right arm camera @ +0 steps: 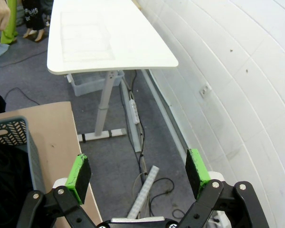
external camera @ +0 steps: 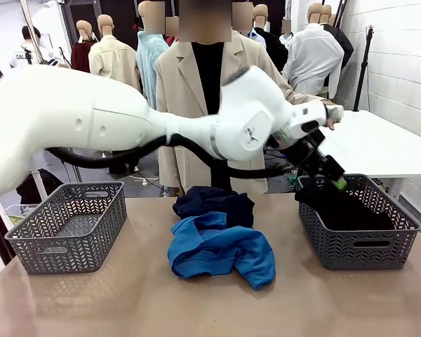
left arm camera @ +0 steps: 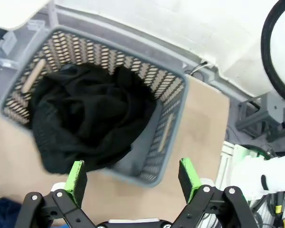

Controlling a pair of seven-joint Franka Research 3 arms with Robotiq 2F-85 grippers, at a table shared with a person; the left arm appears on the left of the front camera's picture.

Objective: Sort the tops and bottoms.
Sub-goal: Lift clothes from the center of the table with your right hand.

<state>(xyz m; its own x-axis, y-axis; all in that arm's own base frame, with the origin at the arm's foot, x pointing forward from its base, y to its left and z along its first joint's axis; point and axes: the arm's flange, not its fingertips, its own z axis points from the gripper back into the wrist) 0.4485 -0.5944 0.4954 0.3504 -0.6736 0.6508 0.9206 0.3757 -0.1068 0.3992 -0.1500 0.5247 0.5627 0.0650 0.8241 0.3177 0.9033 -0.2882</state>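
Observation:
My left arm reaches across the table, and my left gripper [external camera: 335, 180] hangs open and empty over the back rim of the right grey basket [external camera: 358, 246]. A black garment [external camera: 340, 207] of the bottoms lies in that basket. The left wrist view looks down on the black garment [left arm camera: 85, 123] in the basket [left arm camera: 167, 133], with my left gripper [left arm camera: 133, 173] spread wide above it. A bright blue top [external camera: 221, 249] lies crumpled at the table's middle, with a dark navy garment [external camera: 214, 201] just behind it. My right gripper [right arm camera: 138, 173] is open and empty beside the table's right edge.
An empty grey basket [external camera: 70, 225] stands at the left. A person in a beige jacket [external camera: 175, 84] stands at the far side, with one hand [external camera: 333, 112] near my left arm's wrist. A white side table [right arm camera: 109, 42] stands to the right, with cables on the floor below.

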